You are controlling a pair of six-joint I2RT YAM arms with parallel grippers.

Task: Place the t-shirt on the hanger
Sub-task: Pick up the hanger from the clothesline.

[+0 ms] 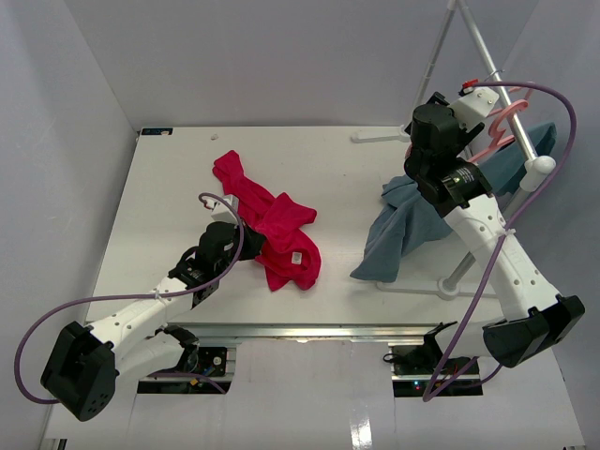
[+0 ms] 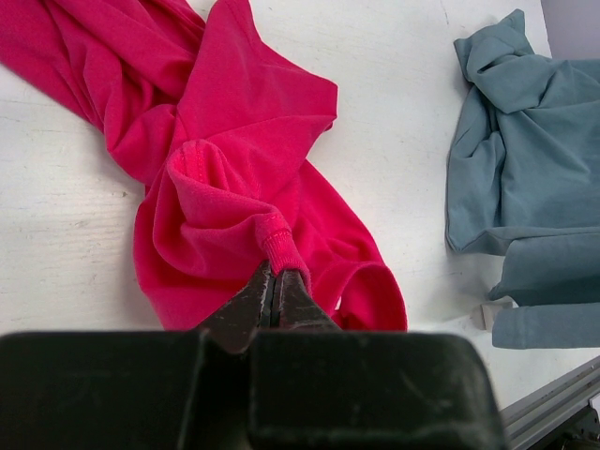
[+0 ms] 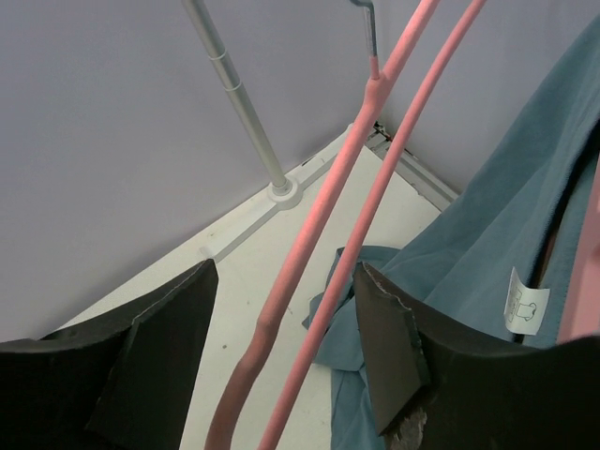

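I'm pinching the t-shirt [image 2: 234,169] on the table [image 2: 56,234] with left fingers [image 2: 248,305] clamped together; right fingers [image 3: 169,347] are sitting spread around the hanger [image 3: 316,216].

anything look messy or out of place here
The t-shirt lies crumpled and twisted on the table, a hem fold pinched by the left gripper. The blue-grey garment droops off the rack onto the table.
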